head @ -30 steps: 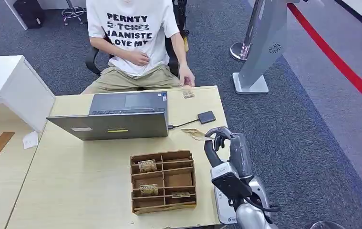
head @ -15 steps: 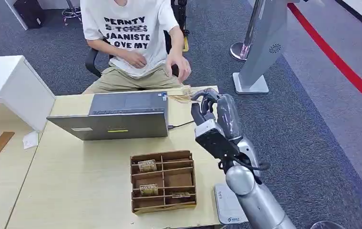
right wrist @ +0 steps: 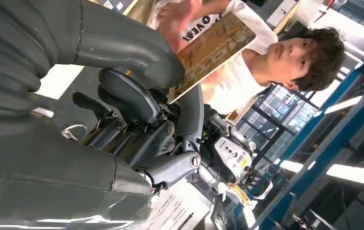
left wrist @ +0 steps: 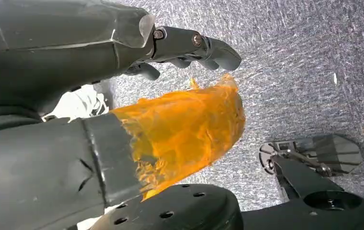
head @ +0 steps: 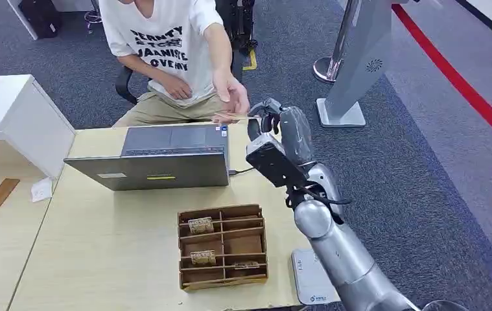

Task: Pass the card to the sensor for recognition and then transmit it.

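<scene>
My right hand [head: 270,127] is raised over the far right corner of the table [head: 100,240] and pinches a tan patterned card [head: 232,118] by one end. The right wrist view has the card [right wrist: 213,45] sticking out between the thumb and the dark fingers [right wrist: 136,103]. A seated person's hand [head: 233,97] reaches over the card's far end; whether it grips the card I cannot tell. My left hand [left wrist: 122,120] hangs over grey carpet with its fingers apart and nothing in it.
An open laptop [head: 159,159] stands at the table's far side, a black cable [head: 240,172] leading right from it. Nearer me is a brown divided card box [head: 222,246] with several cards. A white device [head: 308,282] lies at the front right corner. A grey kiosk stand [head: 353,71] is on the carpet.
My right arm lifted the card from low beside the black reader and carried it forward towards the person. The person leaned and stretched an arm out to the card.
</scene>
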Tool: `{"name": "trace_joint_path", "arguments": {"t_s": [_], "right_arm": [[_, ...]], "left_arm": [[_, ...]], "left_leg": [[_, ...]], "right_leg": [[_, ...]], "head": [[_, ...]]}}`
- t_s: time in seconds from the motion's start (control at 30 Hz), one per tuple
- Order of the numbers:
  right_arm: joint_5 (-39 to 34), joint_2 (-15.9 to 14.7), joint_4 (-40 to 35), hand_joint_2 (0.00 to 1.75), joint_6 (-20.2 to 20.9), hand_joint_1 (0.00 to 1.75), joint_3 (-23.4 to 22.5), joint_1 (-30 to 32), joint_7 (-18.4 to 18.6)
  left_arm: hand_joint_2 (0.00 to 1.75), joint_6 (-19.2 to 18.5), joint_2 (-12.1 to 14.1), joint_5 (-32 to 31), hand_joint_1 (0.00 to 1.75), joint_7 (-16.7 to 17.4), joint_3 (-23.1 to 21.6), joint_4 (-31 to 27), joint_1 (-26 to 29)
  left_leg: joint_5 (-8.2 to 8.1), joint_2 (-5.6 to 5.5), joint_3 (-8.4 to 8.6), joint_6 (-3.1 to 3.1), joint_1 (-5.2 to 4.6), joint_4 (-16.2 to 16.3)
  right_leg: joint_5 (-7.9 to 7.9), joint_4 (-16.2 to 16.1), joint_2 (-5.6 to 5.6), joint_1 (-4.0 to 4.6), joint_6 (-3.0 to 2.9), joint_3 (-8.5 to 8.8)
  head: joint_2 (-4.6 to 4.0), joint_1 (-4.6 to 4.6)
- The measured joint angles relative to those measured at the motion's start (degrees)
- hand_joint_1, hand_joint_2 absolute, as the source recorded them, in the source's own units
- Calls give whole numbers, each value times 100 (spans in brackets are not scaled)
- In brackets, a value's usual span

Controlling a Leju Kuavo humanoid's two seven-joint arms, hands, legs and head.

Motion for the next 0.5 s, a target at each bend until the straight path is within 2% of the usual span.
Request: {"name": "trace_joint_path", "arguments": {"t_s": [0.23, 0.5], "right_arm": [[88, 17, 77, 175, -2, 175, 11, -56, 83], [657, 157, 939, 175, 13, 175, 61, -835, 498]], "left_arm": [[0, -2, 2, -20, 0, 0, -7, 0, 0], [0, -50, -4, -159, 0, 94, -142, 0, -58]], "left_leg": [[0, 1, 0, 0, 0, 0], [5, 2, 2, -1, 1, 0]], "right_leg": [[1, 1, 0, 0, 0, 0], [3, 2, 1, 0, 1, 0]], "head": [[0, 0], [0, -2]]}}
